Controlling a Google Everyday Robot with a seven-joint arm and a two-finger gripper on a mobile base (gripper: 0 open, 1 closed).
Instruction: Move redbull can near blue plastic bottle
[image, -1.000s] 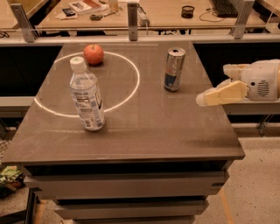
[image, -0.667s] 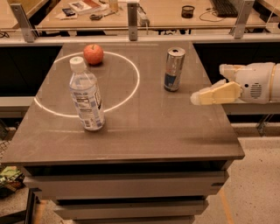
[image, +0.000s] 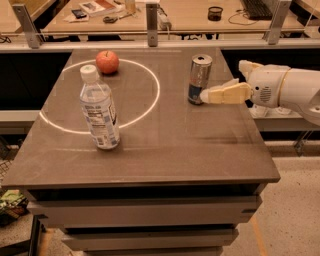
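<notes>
Slim silver metal redbull can with a blue lower panel, upright at the right rear of the dark table, immediately left of the cream gripper (reaching sideways at its base, grip state indiscernible); clear white-capped blue plastic bottle well apart, front-left.

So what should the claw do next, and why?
Probably move a little more to the left, so the claw gets around the can. The claw sits right beside the can's lower right side, and the can stands upright, far to the right of the bottle. It likely needs a hold on the can before carrying it over.
</notes>
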